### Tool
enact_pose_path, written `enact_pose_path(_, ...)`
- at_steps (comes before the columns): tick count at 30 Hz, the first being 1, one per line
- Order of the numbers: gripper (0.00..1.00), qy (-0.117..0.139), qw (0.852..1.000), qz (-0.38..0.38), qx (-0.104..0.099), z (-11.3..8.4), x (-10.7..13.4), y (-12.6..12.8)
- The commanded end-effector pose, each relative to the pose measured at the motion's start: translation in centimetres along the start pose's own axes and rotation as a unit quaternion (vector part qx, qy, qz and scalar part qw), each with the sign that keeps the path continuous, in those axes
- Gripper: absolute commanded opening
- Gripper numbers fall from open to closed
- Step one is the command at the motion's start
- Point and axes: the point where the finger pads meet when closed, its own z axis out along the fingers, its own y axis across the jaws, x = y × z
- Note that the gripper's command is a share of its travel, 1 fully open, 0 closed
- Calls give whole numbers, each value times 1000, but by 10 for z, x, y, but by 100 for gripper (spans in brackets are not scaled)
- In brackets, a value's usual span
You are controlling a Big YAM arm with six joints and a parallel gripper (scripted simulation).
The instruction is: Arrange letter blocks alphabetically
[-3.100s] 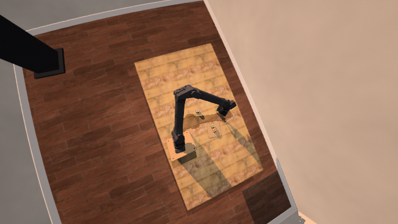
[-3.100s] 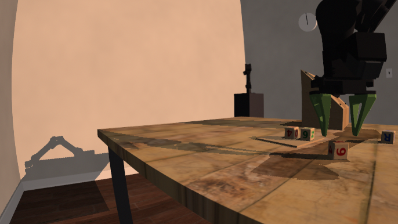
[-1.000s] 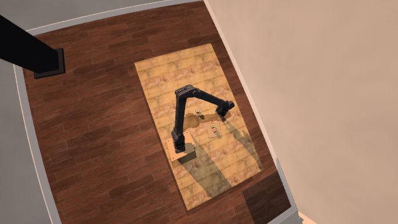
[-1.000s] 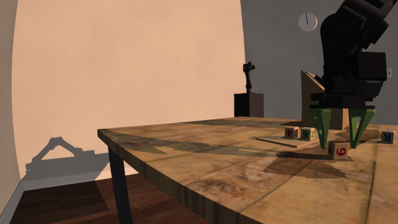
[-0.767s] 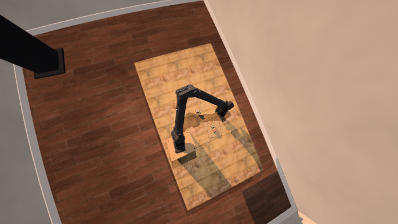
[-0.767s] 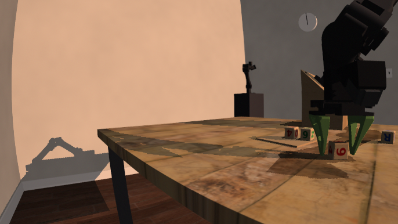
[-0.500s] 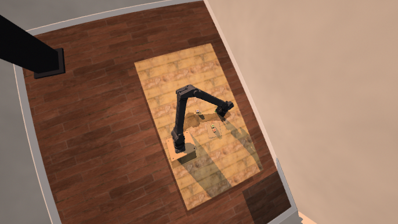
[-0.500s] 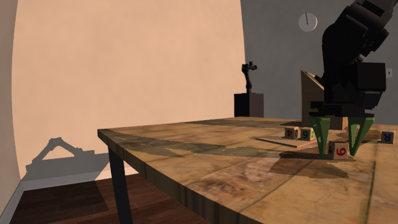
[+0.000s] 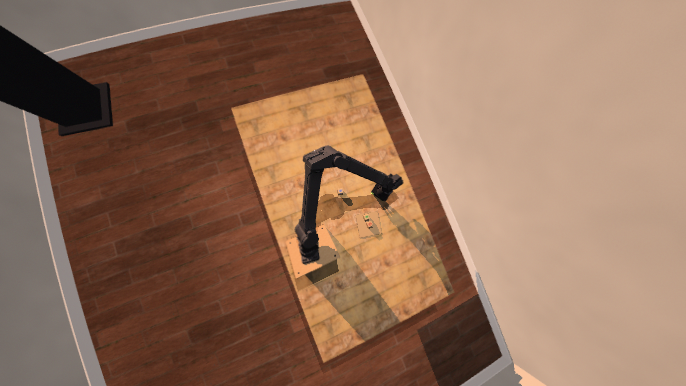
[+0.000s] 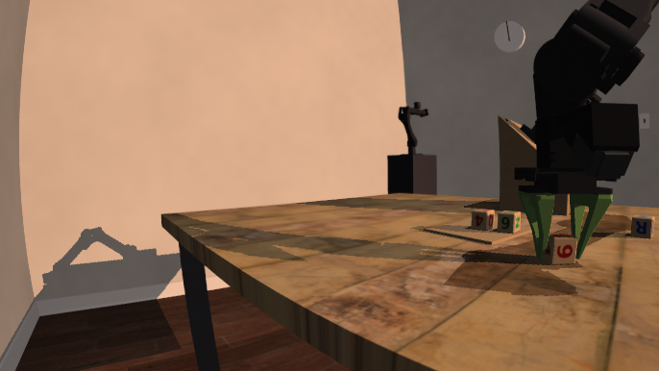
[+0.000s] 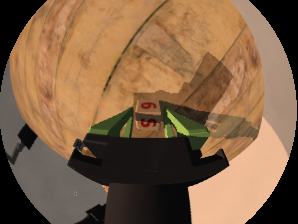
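My gripper (image 10: 561, 255) (image 11: 148, 110) (image 9: 378, 196) is low over the table and closed. Its green fingers touch either side of a wooden block with a red 9 on its side (image 10: 564, 250) (image 11: 147, 117). That block rests on the table, off the mat. The thin mat (image 10: 456, 233) (image 9: 376, 233) lies behind it and carries two blocks side by side, one showing a red 4 (image 10: 482, 219) and one a green 6 (image 10: 509, 221). A block with a blue R on its side (image 10: 642, 226) (image 9: 341, 191) sits on the table to the right. Except on the block between my fingers, the top faces are too small to read.
The arm's base (image 9: 307, 250) stands on a light plate near the table's side. A tan wedge-shaped panel (image 10: 511, 159) rises behind the mat. The table edge (image 10: 288, 288) runs along the left in the exterior view.
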Motion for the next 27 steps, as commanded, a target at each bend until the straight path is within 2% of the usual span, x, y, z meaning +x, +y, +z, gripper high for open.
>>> enact_pose_path(1,46,1,1000,5,0,3,3,-1)
enact_pose_path(11,46,1,1000,5,0,3,3,-1)
enact_pose_path(12,26,1,1000,5,0,3,3,-1)
enact_pose_path(27,26,1,1000,5,0,3,3,-1)
